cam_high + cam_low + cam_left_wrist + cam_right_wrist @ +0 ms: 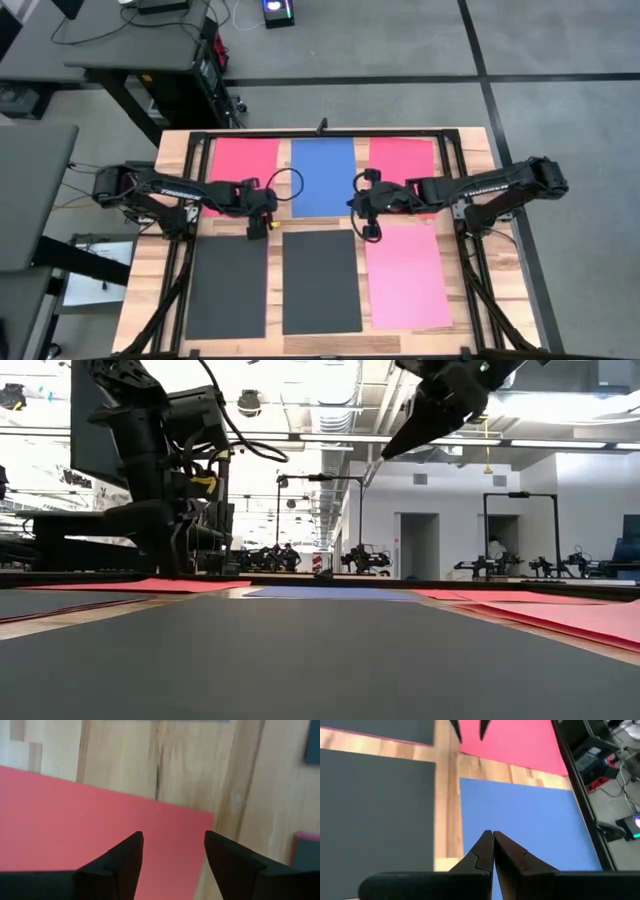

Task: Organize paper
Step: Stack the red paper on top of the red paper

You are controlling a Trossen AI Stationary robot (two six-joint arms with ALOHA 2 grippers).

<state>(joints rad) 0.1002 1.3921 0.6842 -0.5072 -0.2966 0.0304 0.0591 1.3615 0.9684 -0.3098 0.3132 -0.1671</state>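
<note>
Sheets of paper lie flat in six places on the wooden table. In the far row are a red sheet point(240, 160), a blue sheet point(322, 178) and a second red sheet point(402, 155). In the near row are a black sheet point(228, 288), a dark grey sheet point(320, 282) and a pink sheet point(407, 278). My left gripper point(270, 207) point(174, 842) hangs open just above the left red sheet point(75, 820), near its corner point(209, 816). My right gripper point(356, 205) point(493, 836) is shut, holds nothing, and is raised over the blue sheet point(530, 820).
A black frame point(330, 132) runs along the table's far edge and down both sides. Bare wood strips point(275, 230) separate the sheets. A dark desk point(140, 50) stands beyond the far left corner.
</note>
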